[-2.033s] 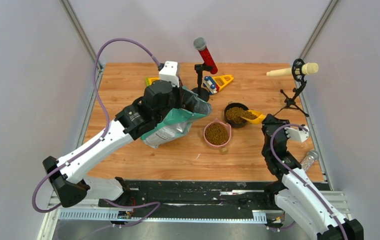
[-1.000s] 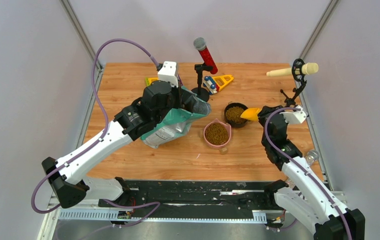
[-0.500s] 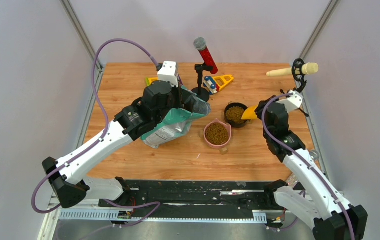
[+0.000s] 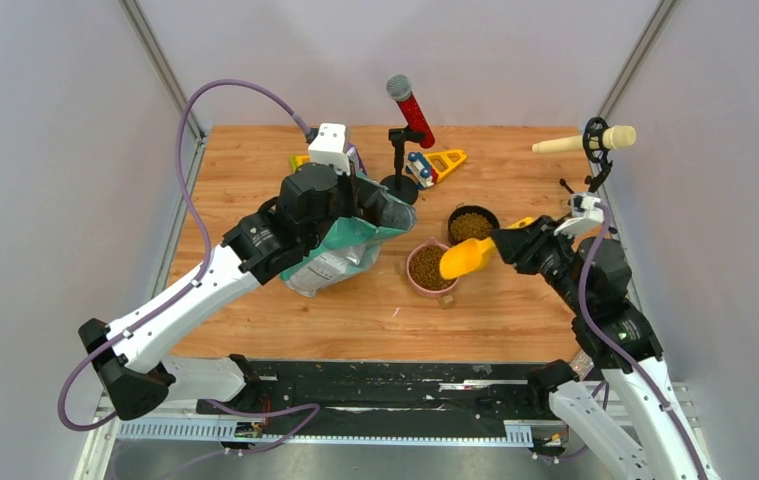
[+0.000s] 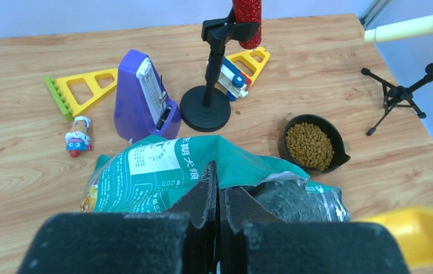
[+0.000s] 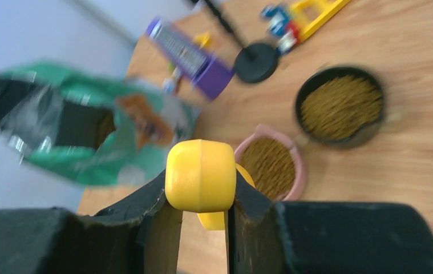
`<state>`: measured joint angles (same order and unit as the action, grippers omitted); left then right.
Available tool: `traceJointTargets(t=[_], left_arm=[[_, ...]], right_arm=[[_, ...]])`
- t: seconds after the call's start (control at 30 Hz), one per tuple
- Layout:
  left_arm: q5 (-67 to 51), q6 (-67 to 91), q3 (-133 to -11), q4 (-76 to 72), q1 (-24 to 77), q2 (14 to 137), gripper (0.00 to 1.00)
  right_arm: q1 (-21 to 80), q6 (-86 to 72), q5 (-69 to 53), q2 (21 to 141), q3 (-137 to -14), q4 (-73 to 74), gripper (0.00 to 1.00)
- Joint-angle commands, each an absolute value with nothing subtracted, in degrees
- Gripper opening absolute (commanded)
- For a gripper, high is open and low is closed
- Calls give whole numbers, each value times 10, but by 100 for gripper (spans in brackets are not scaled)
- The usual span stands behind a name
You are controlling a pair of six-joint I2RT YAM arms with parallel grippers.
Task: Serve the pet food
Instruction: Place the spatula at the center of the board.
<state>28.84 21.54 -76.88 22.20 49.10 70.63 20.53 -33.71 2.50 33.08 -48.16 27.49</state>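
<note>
Top external view shows the serving well along, as I judge it: the pink bowl (image 4: 410,262) near the middle of the table (image 4: 255,170) is heaped with pet food (image 4: 429,270), and the black bowl (image 4: 472,209) just behind it holds a brown layer too. The left gripper (image 5: 218,191) has its fingers pressed together on the torn top edge of the teal bag (image 4: 340,258), holding its mouth up and open; I cannot see how much is inside. The right gripper (image 4: 508,243) is clamped on the handle of the yellow scoop (image 4: 463,260), which hangs over the pink bowl's right rim. Whether the scoop carries anything I cannot tell. At most a top-up seems left.
</note>
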Motion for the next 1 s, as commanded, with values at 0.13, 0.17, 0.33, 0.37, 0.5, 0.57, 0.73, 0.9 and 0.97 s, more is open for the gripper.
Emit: traceJointTargets(t=[0.13, 0.17, 0.33, 0.37, 0.5, 0.57, 0.73, 0.9, 0.97], left_arm=[[313, 211, -768, 204, 492, 673, 0], [312, 210, -767, 206, 492, 672, 0], [312, 208, -767, 210, 492, 667, 0], [312, 208, -768, 209, 492, 667, 0], [315, 206, -767, 214, 492, 668, 0], [316, 206, -769, 217, 492, 667, 0], [317, 206, -769, 218, 492, 668, 0], [307, 202, -773, 215, 492, 678, 0], [307, 202, -776, 217, 492, 682, 0]], right_arm=[[198, -305, -338, 438, -478, 347, 0], [190, -298, -349, 454, -472, 344, 0], [117, -282, -447, 502, -420, 315, 0], [94, -281, -465, 511, -407, 312, 0], [-18, -262, -499, 540, -350, 305, 1], [-39, -262, -483, 550, -335, 299, 2], [-57, -249, -380, 568, -335, 293, 12], [-67, -266, -270, 643, -348, 255, 20], [-72, -270, -271, 680, -356, 226, 23]])
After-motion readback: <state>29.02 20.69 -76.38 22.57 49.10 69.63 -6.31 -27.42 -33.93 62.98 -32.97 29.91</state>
